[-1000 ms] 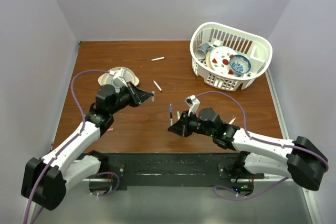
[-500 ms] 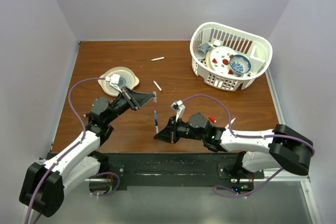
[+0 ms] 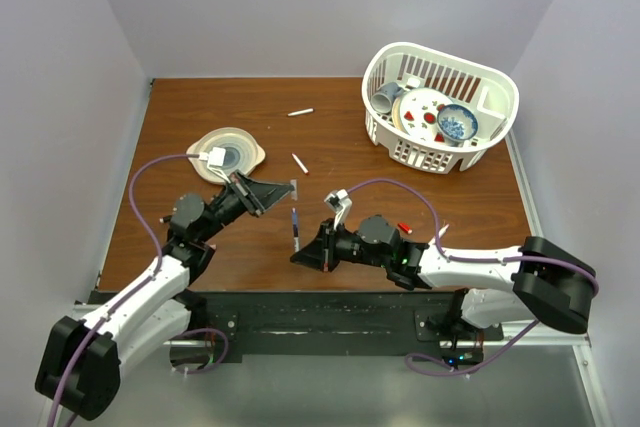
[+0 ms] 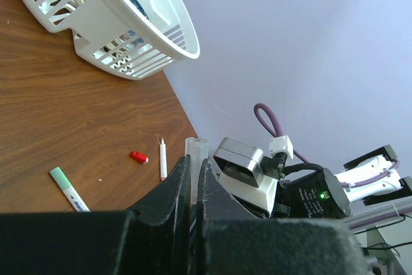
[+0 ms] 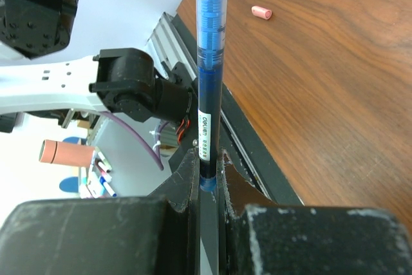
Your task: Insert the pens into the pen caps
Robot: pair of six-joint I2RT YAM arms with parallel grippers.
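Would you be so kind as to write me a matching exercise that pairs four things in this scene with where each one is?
Things:
1. blue pen
2. pale cap
3. red cap
4. white basket

Places:
a. lying loose on the table
b. clamped upright in the right fingers
c. clamped in the left fingers
d. standing at the table's far right corner

Pairs: 1-b, 2-c, 3-a, 4-d
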